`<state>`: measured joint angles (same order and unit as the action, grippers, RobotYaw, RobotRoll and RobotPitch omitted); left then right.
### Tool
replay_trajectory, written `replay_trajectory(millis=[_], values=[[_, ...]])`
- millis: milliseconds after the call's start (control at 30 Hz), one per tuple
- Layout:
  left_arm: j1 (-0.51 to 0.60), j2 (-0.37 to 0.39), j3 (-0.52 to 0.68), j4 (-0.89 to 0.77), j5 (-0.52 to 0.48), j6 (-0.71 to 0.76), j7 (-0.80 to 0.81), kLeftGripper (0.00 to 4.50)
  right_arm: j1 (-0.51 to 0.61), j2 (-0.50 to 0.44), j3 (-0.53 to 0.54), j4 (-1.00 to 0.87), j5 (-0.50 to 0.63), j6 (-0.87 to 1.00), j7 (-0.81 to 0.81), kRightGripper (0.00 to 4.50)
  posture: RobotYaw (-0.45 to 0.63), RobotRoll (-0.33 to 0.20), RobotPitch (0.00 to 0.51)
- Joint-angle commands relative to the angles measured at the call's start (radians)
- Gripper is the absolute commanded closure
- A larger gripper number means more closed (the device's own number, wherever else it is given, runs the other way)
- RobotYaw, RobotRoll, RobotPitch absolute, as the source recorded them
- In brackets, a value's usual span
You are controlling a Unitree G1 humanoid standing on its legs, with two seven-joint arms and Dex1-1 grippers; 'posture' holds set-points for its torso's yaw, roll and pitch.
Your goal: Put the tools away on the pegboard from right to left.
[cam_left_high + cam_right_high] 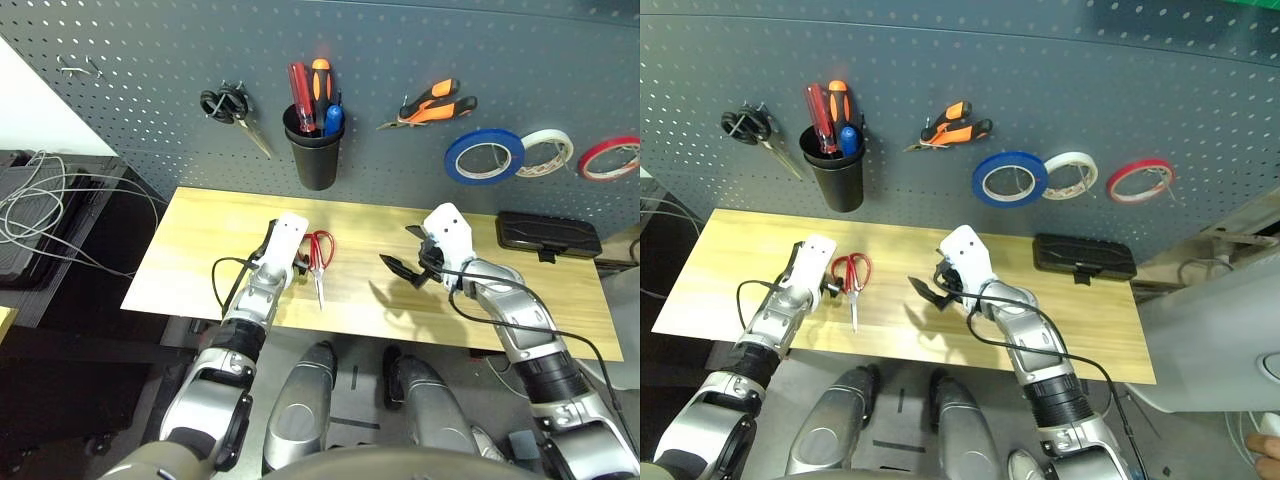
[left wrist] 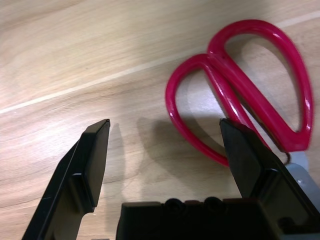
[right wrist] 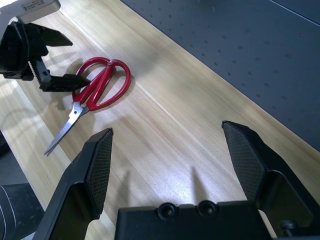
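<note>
Red-handled scissors (image 1: 320, 262) lie flat on the wooden table (image 1: 200, 230), blades pointing toward its front edge. My left gripper (image 2: 165, 125) is open, low over the handles. One red loop (image 2: 200, 100) sits between its fingers and one fingertip (image 2: 240, 145) overlaps the handle. My right gripper (image 1: 405, 250) hovers open and empty over the table's middle. On the pegboard (image 1: 400, 50) hang the orange-and-black pliers (image 1: 435, 105) and the blue tape ring (image 1: 484, 155). The blue-handled screwdriver (image 1: 333, 120) stands in the black cup (image 1: 315, 155).
Black scissors (image 1: 232, 108) hang left of the cup, which also holds a red and an orange screwdriver. White tape (image 1: 545, 150) and red tape (image 1: 610, 157) hang at the right. A black case (image 1: 548, 235) lies at the table's back right. Cables (image 1: 50, 210) lie off to the left.
</note>
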<state>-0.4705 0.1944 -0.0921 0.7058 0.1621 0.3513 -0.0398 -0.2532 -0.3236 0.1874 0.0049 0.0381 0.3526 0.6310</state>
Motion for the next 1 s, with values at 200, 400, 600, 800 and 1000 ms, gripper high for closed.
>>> replay_trajectory(millis=[200,400,600,800,1000], values=[[0.0,-0.035,0.004,0.113,-0.021,0.066,-0.045,0.63,0.015,-0.005,0.025,-0.019,0.006,0.015,0.009,0.0,0.14,0.0,0.247],[0.007,-0.059,0.031,0.089,-0.061,0.17,-0.089,2.72,-0.001,0.002,0.022,-0.012,0.019,-0.032,0.027,0.0,0.14,0.0,0.242],[0.029,-0.054,0.042,0.035,-0.075,0.128,-0.094,4.46,-0.027,0.012,0.022,0.01,0.014,-0.077,0.025,0.0,0.14,0.0,0.238],[0.08,-0.032,0.069,-0.019,-0.094,-0.099,-0.083,4.46,-0.045,0.016,0.015,0.018,0.02,-0.106,0.027,0.0,0.14,0.0,0.234],[0.163,-0.02,0.156,-0.079,-0.152,-0.383,-0.048,4.46,-0.051,0.011,0.017,0.004,0.042,-0.137,0.061,0.0,0.14,0.0,0.227]])
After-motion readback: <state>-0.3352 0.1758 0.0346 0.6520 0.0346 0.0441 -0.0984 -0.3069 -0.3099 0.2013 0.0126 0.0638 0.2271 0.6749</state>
